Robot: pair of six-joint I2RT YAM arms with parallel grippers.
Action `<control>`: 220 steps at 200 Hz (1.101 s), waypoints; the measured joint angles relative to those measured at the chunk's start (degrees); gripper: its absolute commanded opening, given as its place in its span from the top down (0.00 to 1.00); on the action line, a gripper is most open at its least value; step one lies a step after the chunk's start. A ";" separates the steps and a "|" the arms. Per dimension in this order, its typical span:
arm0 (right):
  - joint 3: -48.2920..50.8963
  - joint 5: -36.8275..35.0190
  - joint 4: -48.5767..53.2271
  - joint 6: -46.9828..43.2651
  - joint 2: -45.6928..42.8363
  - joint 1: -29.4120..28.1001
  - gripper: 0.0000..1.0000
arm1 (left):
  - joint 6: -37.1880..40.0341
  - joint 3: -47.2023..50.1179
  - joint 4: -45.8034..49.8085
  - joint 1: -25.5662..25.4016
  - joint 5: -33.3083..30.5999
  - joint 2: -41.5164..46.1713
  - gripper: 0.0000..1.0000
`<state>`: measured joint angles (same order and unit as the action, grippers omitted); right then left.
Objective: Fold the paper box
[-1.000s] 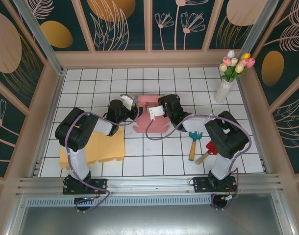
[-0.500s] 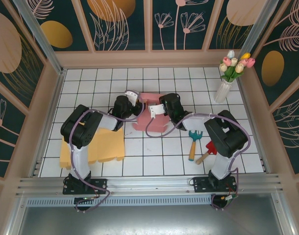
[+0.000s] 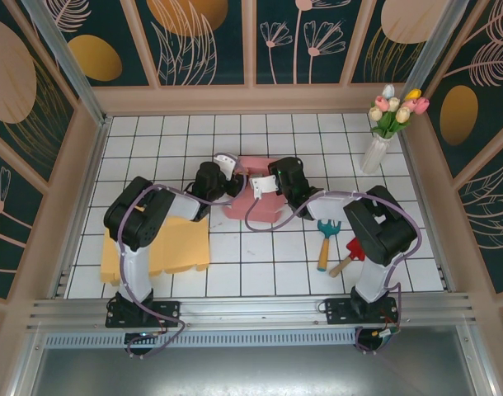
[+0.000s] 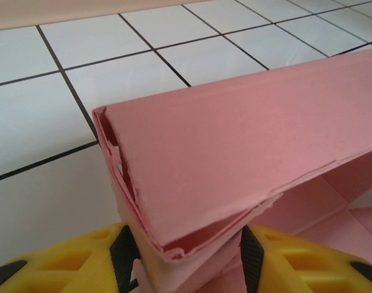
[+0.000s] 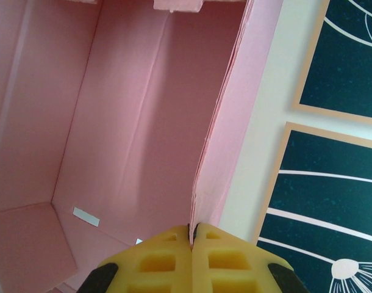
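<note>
The white-tiled tabletop (image 3: 152,140) carries a yellow mat (image 3: 173,247) near its near-left corner, partly under the left arm. The pink box (image 3: 264,210) sits about mid-tabletop, a little toward the far edge, open side up, with both arms reaching in to it from either side.

The left claw (image 4: 183,244) straddles a corner of the box's doubled, ragged-edged wall. Its yellow fingers (image 4: 107,253) stand one on each side with the paper between the black pads. I cannot tell whether they press it or only bracket it.

The right claw (image 5: 192,235) is closed, pinching the thin top edge of a side wall between its fingers; the box's inside lies to one side.

A vase (image 3: 373,153) of tulips stands near the far-right corner. A teal rake (image 3: 324,239) and a red tool (image 3: 352,254) lie just beside each other toward the near-right, beside the right arm.
</note>
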<state>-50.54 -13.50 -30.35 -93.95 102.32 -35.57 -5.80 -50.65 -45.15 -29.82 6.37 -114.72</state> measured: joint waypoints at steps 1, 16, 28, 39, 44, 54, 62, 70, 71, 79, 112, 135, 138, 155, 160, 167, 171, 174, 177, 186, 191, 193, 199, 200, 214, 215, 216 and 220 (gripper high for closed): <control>0.00 0.00 -0.02 0.00 0.00 0.00 1.00 | 0.02 0.00 0.02 0.00 -0.04 -0.02 0.50; 0.00 0.02 0.07 0.00 0.00 0.00 1.00 | 0.07 -0.15 0.59 -0.26 -0.92 -0.26 0.50; -0.11 0.00 0.20 0.00 0.00 0.00 1.00 | 0.04 -0.50 1.16 -0.44 -1.42 -0.59 0.49; -0.20 0.00 0.37 0.02 0.00 0.00 1.00 | 0.04 -0.57 1.57 -0.59 -1.84 -0.74 0.50; -0.20 0.02 0.39 0.02 0.00 0.00 1.00 | 0.04 -0.57 1.77 -0.63 -2.03 -0.76 0.51; -0.22 0.02 0.44 0.02 0.00 0.00 1.00 | 0.00 -0.61 1.97 -0.68 -2.40 -0.85 0.56; -0.22 0.02 0.46 0.02 0.00 0.00 1.00 | -0.04 -0.81 2.19 -0.68 -2.73 -0.96 0.63; -0.28 0.02 0.57 0.04 0.00 0.00 1.00 | 0.04 -1.07 2.56 -0.68 -3.39 -0.96 0.71; -0.31 0.02 0.57 0.04 0.00 0.00 1.00 | -0.02 -1.07 2.60 -0.68 -3.45 -0.96 0.72; -0.37 0.02 0.66 0.13 0.00 0.00 1.00 | -0.57 -1.29 2.99 -0.61 -4.24 -0.96 0.77; -0.44 0.04 0.81 0.90 0.00 0.00 1.00 | -2.45 -1.38 2.91 -0.57 -6.27 -1.07 0.88; -0.48 -0.02 0.87 1.44 0.00 0.00 1.00 | -4.22 -1.81 2.86 -1.29 -9.84 -1.38 1.00; -0.48 -0.02 0.90 1.53 0.00 0.00 1.00 | -4.24 -2.01 2.93 -1.49 -10.34 -1.51 1.00; -0.63 -0.42 1.22 1.95 0.00 0.00 1.00 | -5.38 -4.11 4.00 -3.67 -16.96 -2.64 1.00; -0.66 -0.59 1.25 2.05 0.00 0.00 1.00 | -5.73 -4.59 4.31 -4.37 -18.97 -2.91 1.00; -0.68 -0.66 1.29 2.40 0.00 0.00 1.00 | -6.38 -4.98 4.63 -5.20 -21.49 -3.15 1.00; -0.70 -0.66 1.38 2.64 0.00 0.00 1.00 | -7.06 -5.16 4.76 -5.68 -23.15 -3.23 1.00; -0.70 -0.63 1.40 2.69 0.00 0.00 1.00 | -7.26 -5.20 4.87 -5.97 -24.13 -3.28 1.00; -0.72 -0.59 1.42 2.86 0.00 0.00 1.00 | -7.74 -5.25 4.87 -6.25 -25.11 -3.30 1.00; -0.79 -0.42 1.44 3.04 0.00 0.00 1.00 | -8.59 -5.22 5.03 -6.91 -27.45 -3.32 0.95; -0.83 -0.24 1.46 3.15 0.00 0.00 1.00 | -8.94 -5.22 5.09 -7.13 -28.13 -3.32 0.86; -0.83 -0.17 1.49 3.21 0.00 0.00 1.00 | -8.98 -5.22 5.11 -7.21 -28.35 -3.32 0.83; -0.83 -0.11 1.51 3.32 0.00 0.00 1.00 | -9.16 -5.22 5.14 -7.28 -28.61 -3.32 0.76; -0.83 -0.11 1.53 3.37 0.00 0.00 1.00 | -9.22 -5.22 5.16 -7.28 -28.63 -3.32 0.75; -0.85 0.39 1.64 3.74 0.00 -0.04 1.00 | -9.42 -5.25 5.35 -7.28 -27.54 -3.45 0.66; -0.85 0.44 1.64 3.78 0.00 -0.04 1.00 | -9.27 -5.25 5.38 -7.28 -27.39 -3.48 0.65; -0.85 0.46 1.66 3.80 0.00 -0.04 1.00 | -9.18 -5.27 5.40 -7.28 -27.30 -3.50 0.65; -0.87 0.48 1.66 3.93 0.00 -0.11 1.00 | -9.44 -5.33 5.49 -7.37 -27.02 -3.58 0.65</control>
<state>-51.42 -13.02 -28.69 -90.02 102.32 -35.68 -15.25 -55.99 -39.66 -37.19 -20.64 -118.30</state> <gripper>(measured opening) 0.064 0.320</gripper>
